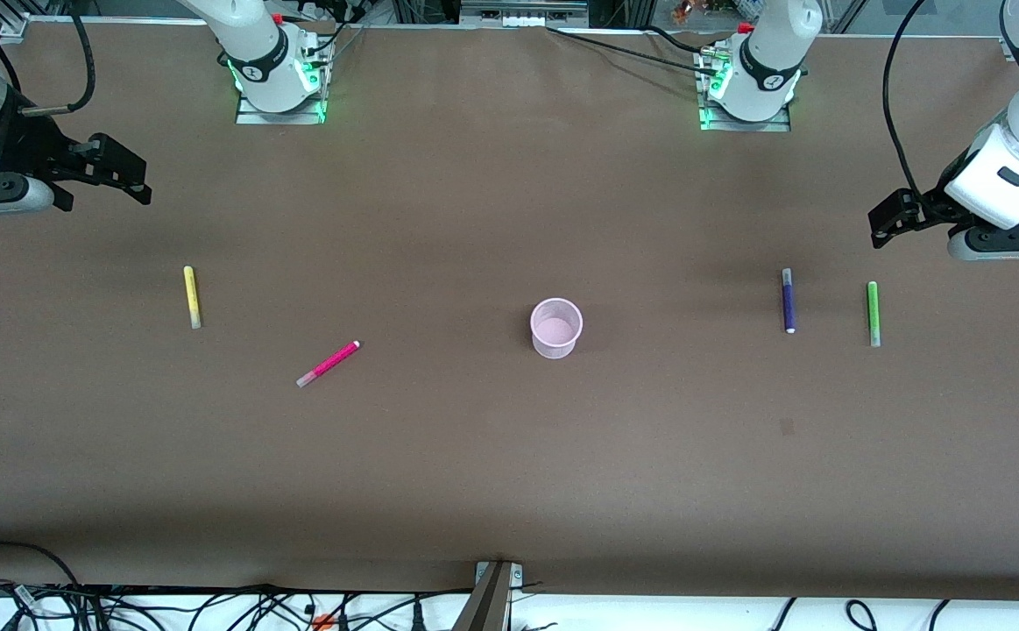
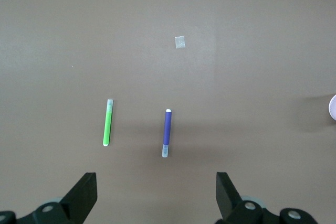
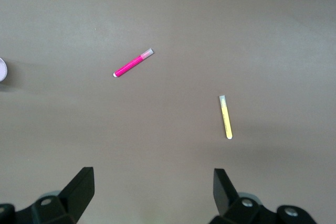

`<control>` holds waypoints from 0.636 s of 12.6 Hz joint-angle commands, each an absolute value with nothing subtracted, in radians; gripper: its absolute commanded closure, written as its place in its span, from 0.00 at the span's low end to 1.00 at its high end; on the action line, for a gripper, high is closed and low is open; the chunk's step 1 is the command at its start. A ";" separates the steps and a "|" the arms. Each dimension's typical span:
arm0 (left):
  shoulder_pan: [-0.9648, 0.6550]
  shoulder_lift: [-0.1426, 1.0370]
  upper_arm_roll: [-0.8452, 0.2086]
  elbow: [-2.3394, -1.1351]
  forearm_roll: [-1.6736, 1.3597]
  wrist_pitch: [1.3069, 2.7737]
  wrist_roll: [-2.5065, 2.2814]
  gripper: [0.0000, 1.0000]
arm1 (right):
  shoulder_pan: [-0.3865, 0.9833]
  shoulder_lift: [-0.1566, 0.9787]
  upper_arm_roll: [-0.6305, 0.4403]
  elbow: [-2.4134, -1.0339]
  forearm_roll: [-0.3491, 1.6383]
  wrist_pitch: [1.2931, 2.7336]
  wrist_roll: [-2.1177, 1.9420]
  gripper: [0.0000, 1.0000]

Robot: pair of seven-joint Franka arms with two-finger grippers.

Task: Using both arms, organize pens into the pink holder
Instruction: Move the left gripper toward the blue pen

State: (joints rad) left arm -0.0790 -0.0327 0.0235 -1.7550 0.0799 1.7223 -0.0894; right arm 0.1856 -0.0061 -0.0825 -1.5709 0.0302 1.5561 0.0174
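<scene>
front view, holder: the pink holder [image 1: 556, 327] stands upright mid-table [image 1: 491, 473], nothing in it yet as far as I can see.
front view, pens: all four lie flat. The yellow pen [image 1: 192, 297] and the magenta pen [image 1: 328, 364] are toward the right arm's end, the magenta one nearer the camera and closer to the holder. The purple pen [image 1: 788, 301] and the green pen [image 1: 873, 313] lie side by side toward the left arm's end, well apart from the holder.
front view, arms: the right gripper [image 1: 137, 180] and the left gripper [image 1: 879, 223] both hang up in the air over bare table at their own ends, holding nothing.
left wrist view: the left gripper's [image 2: 156, 195] jaws are spread wide and empty, with the green pen [image 2: 107, 122] and purple pen [image 2: 166, 132] on the table below and a sliver of the holder [image 2: 332, 108] at the frame edge.
right wrist view: the right gripper [image 3: 153, 191] is also wide apart and empty, with the magenta pen [image 3: 133, 63], the yellow pen [image 3: 226, 117] and a bit of the holder [image 3: 2, 70] in sight.
risk, grabbing: these pens are slim and round, so an off-centre pinch will probably roll one away.
risk, dropping in: the cup looks light; a slanted pen could tip it, and both arms arriving together might clash over it.
</scene>
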 commanded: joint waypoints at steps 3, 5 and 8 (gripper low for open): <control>-0.074 -0.032 0.021 -1.743 0.074 1.704 -0.095 0.00 | 0.187 -0.006 -0.077 -1.560 0.029 1.562 0.018 0.00; -0.074 -0.032 0.021 -1.743 0.072 1.703 -0.094 0.00 | 0.187 -0.005 -0.077 -1.560 0.029 1.565 0.018 0.00; -0.080 -0.018 0.017 -1.738 0.074 1.642 -0.094 0.00 | 0.189 -0.005 -0.077 -1.560 0.029 1.569 0.018 0.00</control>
State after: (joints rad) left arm -0.0785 -0.0302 0.0236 -1.7549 0.0787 1.6792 -0.0904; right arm 0.1861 -0.0061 -0.0795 -1.5709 0.0302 1.5657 0.0174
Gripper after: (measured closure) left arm 0.000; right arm 0.000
